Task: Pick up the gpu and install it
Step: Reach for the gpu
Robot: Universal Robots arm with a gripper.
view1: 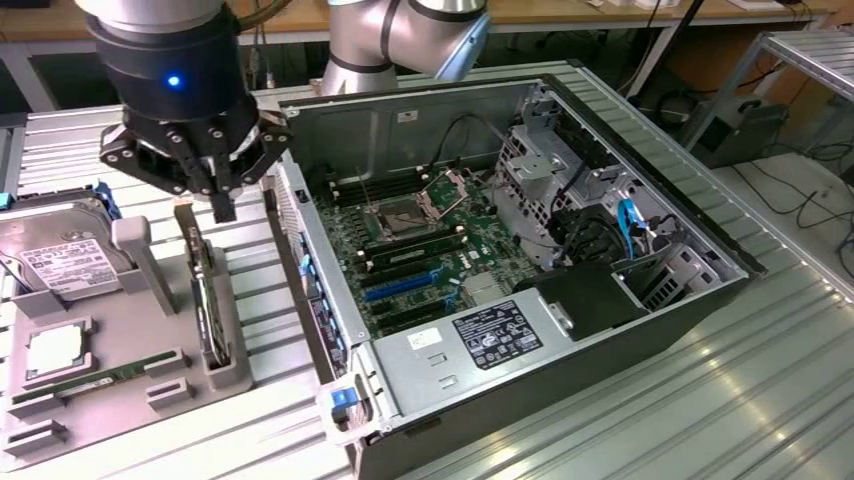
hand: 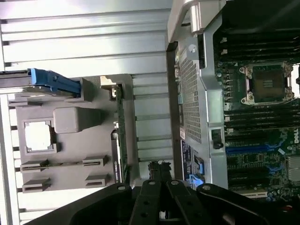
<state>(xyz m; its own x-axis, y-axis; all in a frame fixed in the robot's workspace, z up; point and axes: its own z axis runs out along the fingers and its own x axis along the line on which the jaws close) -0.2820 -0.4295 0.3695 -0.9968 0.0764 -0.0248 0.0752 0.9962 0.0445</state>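
The gpu, a thin black expansion card with a silver bracket, stands on edge in a slot of the grey moulded holder tray. The tray sits on the ribbed metal desk, to the exterior view's left of the open black computer case. The card's long axis runs from far to near. The black pincer hangs over the card's far end, pointing down, its fingers pressed together and gripping nothing. In the wrist view the gpu lies just beside the pincer, whose tips sit slightly off the card's line, toward the case.
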